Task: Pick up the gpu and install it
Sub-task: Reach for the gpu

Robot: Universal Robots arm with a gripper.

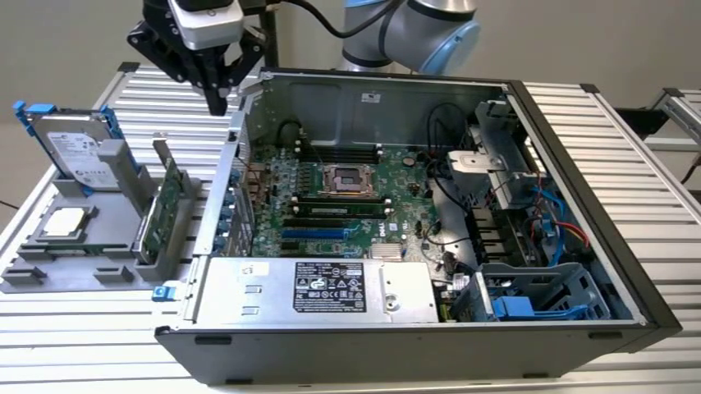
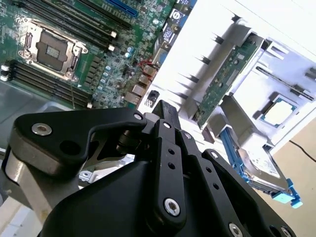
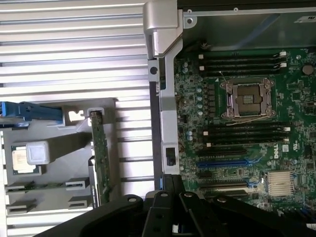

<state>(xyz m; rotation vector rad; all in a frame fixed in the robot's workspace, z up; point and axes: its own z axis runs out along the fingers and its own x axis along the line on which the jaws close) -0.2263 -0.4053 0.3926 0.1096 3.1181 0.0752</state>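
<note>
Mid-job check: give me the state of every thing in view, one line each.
computer case, side open, motherboard exposed.
gripper, shut, empty, near the case's wall.
gpu, upright on edge in the grey holder, not held.
hard drive, leaning in the holder.
CPU chip, flat in the holder.

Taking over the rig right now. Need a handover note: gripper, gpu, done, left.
The gripper is shut and holds nothing. It hangs above the side wall of the computer case, on the exterior view's left, apart from the gpu.
The gpu stands on edge in the grey holder beside the case, untouched.
Done: nothing that shows. No card is seated on the motherboard.
Left: the pick and the install, both.
</note>
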